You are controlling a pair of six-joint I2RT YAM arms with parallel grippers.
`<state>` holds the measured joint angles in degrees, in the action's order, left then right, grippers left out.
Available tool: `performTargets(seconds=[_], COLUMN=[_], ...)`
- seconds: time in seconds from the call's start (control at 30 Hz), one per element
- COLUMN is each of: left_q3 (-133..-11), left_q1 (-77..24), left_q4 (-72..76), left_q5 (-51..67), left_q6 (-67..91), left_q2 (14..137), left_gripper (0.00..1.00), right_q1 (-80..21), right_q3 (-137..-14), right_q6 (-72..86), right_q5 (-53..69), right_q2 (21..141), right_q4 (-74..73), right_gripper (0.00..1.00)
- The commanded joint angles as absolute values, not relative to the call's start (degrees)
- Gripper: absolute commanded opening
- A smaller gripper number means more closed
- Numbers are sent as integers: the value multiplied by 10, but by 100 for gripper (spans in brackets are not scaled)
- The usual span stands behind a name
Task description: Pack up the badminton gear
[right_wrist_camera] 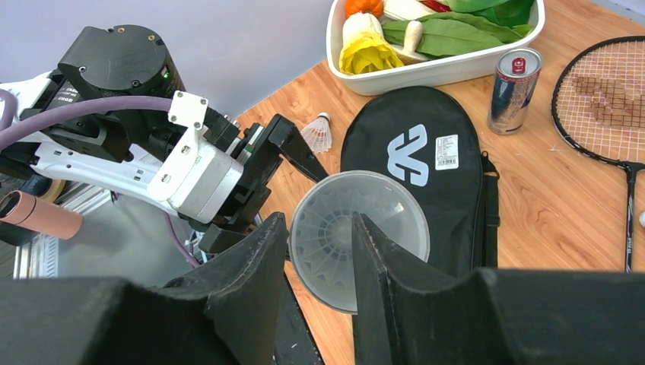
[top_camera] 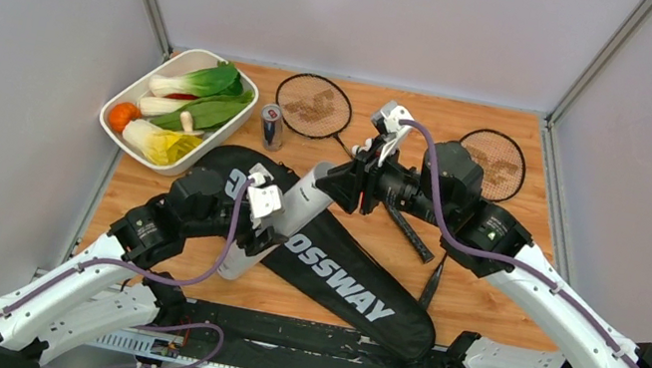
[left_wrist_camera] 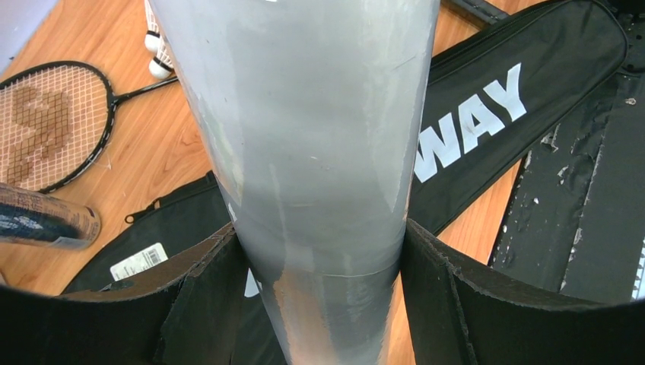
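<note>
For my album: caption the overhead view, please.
Left gripper holds the white tube over the racket bag; right gripper faces the tube's mouth.

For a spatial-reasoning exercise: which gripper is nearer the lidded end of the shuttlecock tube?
Right. The right gripper sits just in front of the lidded end of the shuttlecock tube; the left gripper clamps the tube's body farther down, away from that end.

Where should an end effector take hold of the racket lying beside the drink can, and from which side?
Probably the black handle, from straight above, jaws across its width. The racket lies flat on the table, leaving no room to slide under, and the handle is thicker than the thin shaft and well clear of the can.
</note>
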<state>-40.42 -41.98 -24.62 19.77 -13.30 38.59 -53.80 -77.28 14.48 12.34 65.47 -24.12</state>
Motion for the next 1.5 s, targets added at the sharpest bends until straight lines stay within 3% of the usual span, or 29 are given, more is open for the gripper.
performTargets(seconds=[0.0, 0.13, 0.27, 0.57, 0.6, 1.47], left_q3=[-408, -408, -409, -408, -408, -387], left_q1=[-423, -423, -423, -423, -422, -422], left_q4=[-188, -190, -190, -190, -190, -190], left_q5=[201, 200, 201, 199, 199, 176], left_q6=[-150, -152, -153, -159, -159, -157], left_q2=[382, 382, 381, 381, 381, 382], left_gripper=[36, 36, 36, 36, 35, 13], right_q1=[-537, -535, -533, -530, -527, -422], right_q3=[-772, -770, -767, -766, -766, -803], right_q6=[150, 152, 152, 144, 144, 124], right_q5=[148, 148, 145, 125, 121, 149], right_q2=[650, 650, 652, 638, 632, 590], right_q4=[-238, -239, -238, -227, -224, -204], right_gripper=[41, 44, 41, 1, 0, 0])
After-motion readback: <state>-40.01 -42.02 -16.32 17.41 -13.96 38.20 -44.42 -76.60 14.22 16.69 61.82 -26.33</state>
